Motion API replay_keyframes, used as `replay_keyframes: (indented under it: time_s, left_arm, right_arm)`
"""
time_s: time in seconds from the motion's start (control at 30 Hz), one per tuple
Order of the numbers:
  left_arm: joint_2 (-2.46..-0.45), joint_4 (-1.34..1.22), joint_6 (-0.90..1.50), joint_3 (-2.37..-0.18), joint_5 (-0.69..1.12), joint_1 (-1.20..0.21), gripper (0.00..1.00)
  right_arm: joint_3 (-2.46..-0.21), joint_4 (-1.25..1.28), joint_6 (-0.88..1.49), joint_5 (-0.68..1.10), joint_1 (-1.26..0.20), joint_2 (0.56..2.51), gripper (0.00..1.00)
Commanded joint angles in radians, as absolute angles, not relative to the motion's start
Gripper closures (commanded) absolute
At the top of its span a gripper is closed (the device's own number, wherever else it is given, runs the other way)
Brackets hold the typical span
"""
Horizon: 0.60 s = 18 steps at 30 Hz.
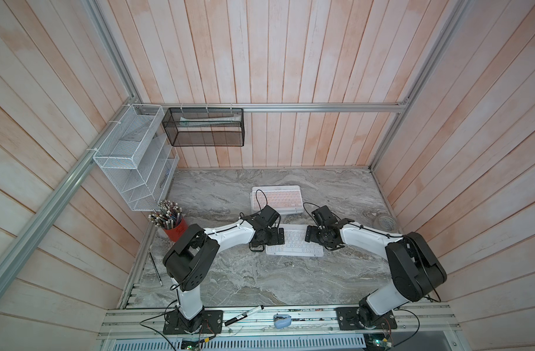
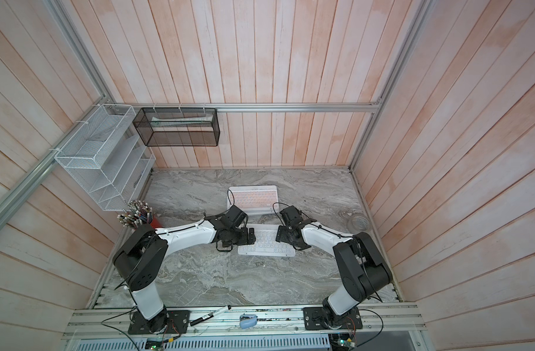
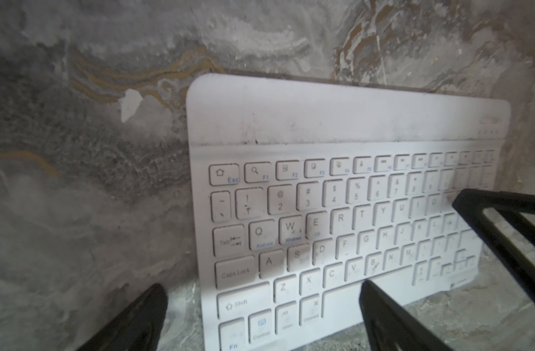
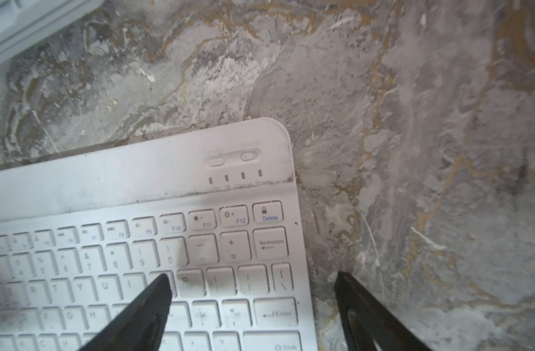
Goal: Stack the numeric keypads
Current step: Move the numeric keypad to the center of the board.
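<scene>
A white-keyed keypad lies flat on the marble table, between my two grippers. Behind it sits a stack of keypads with a pink-keyed one on top. My left gripper is open at the white keypad's left end, with one fingertip over bare table and the other over the space bar. My right gripper is open at the keypad's Enter end, one fingertip over the keys and one over the table. Neither holds anything.
A red cup of pencils stands at the left, below a white mesh rack and a black mesh basket on the wall. A tape roll lies at the right. A marker and a blue object rest on the front rail.
</scene>
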<state>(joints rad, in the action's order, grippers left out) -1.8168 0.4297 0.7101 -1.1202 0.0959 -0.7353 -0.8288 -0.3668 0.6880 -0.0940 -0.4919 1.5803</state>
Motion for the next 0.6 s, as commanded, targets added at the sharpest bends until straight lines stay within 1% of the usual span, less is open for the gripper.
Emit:
replay_keyframes:
  time_s: [0.0,0.57]
  left_arm:
    - [-1.800,0.447,0.696,-1.101,0.083,-0.738,0.00]
    - [-1.811,0.470,0.687,-1.148,0.084,-0.741,0.00]
  right_arm:
    - [-0.830,-0.372,0.690,-0.094,-0.488,1.598,0.13]
    - [-0.831,-0.352,0.692,-0.053,-0.501,1.607,0.14]
